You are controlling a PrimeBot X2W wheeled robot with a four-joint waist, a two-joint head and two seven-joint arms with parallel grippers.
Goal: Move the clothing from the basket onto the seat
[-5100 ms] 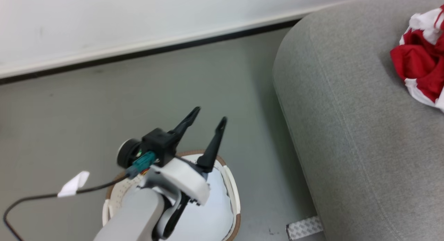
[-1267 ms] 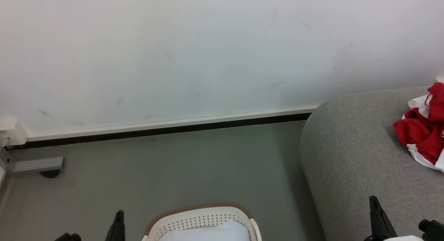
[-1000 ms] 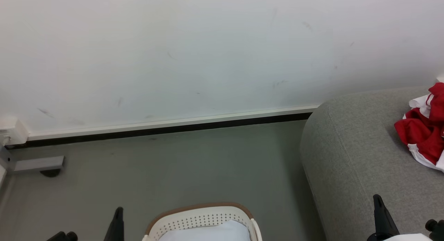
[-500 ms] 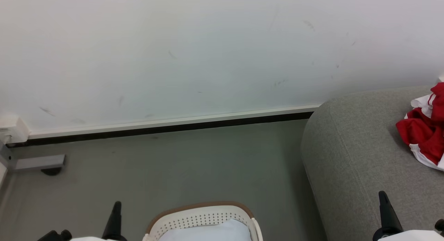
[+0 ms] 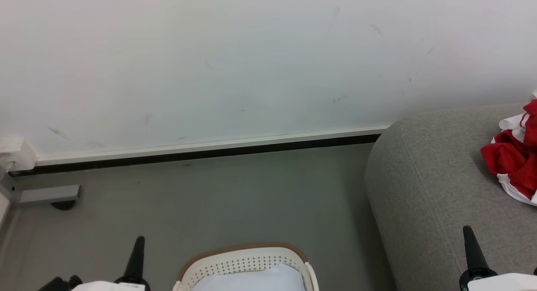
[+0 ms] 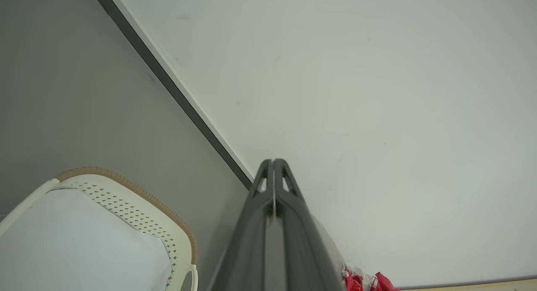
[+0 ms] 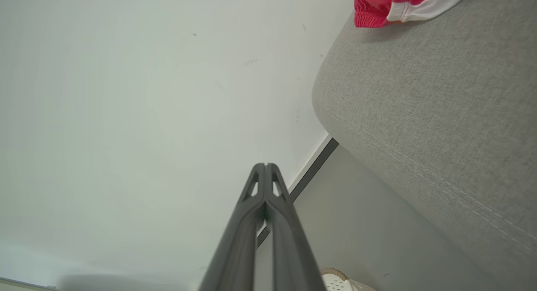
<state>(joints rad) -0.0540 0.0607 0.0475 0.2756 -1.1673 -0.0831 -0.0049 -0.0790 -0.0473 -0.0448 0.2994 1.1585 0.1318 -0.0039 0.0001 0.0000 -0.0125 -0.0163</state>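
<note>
No readable txt, labels, brands, nos. or signs. Clothing [image 5: 503, 161] at 3 o'clock: red/white fabric, no legible print. Basket [image 5: 235, 263] at 6 o'clock: no legible mark.

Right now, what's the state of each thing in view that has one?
left gripper: jaws shut, holding nothing.
right gripper: jaws shut, holding nothing.
basket: upright, no red garment in the part that shows.
clothing: crumpled heap lying on the seat.
</note>
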